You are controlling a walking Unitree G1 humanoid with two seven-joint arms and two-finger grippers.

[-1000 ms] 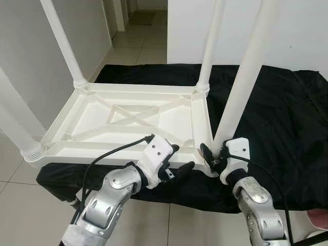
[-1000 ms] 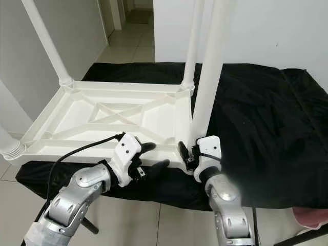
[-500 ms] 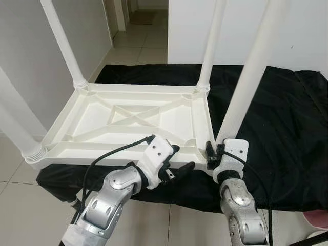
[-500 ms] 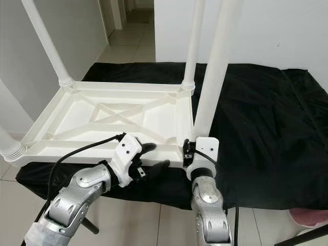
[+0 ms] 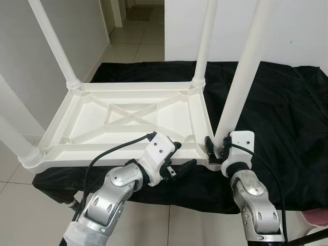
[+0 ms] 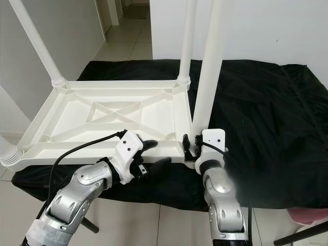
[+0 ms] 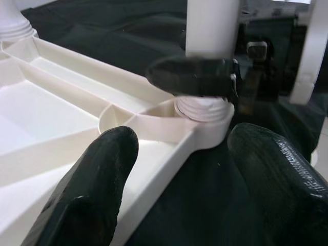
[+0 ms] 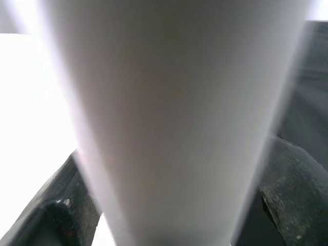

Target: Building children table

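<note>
A white plastic children's table point(image 5: 128, 110) lies upside down on a black cloth point(image 5: 287, 118), its legs pointing up. The near right leg point(image 5: 245, 72) stands in the table's near right corner socket point(image 7: 205, 110). My right gripper point(image 5: 215, 151) is shut around this leg's base; in the right wrist view the leg point(image 8: 169, 113) sits between the two black fingers point(image 8: 297, 189). My left gripper point(image 5: 182, 156) is open at the table's near rim, just left of that corner. One of its fingers point(image 7: 92, 189) is over the table's inside, the other outside the rim.
Other legs rise at the far left point(image 5: 51, 41), far right point(image 5: 205, 41) and near left point(image 5: 15, 138). The cloth covers a low surface with tiled floor point(image 5: 15, 174) around it. White walls stand behind. A pink object point(image 5: 318, 218) lies at the bottom right.
My right forearm swung left under the leg, then back a little right, with its gripper staying on the leg's base. The left arm kept still. The camera shifted slightly.
</note>
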